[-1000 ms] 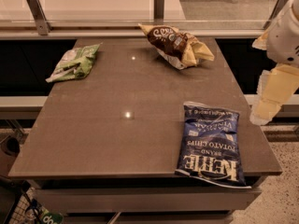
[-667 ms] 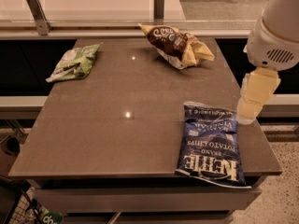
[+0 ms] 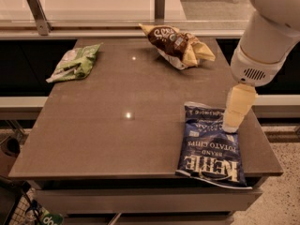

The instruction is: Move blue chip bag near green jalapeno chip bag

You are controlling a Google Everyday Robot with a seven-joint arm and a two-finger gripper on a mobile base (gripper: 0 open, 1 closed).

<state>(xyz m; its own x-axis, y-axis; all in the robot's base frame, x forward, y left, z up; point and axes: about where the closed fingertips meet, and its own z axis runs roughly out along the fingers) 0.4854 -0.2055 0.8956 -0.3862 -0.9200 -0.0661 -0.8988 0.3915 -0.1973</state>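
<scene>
Gripper (image 3: 231, 125) is hanging over blue bag (image 3: 208, 149), far right corner, opening impossible to tell; green bag (image 3: 75, 62) is lying well away to its left.

Brown-and-yellow chip bag (image 3: 178, 45) (crumpled) near far edge, grey table (image 3: 117, 139), metal rail post (image 3: 36, 12) behind.

The arm (image 3: 265, 41) hangs from upper right, hand (image 3: 231, 124) pointing down.

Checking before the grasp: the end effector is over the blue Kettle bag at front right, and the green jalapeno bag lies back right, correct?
No: the camera view shows the green jalapeno chip bag back left. The end effector is over the blue Kettle chip bag at front right.
</scene>
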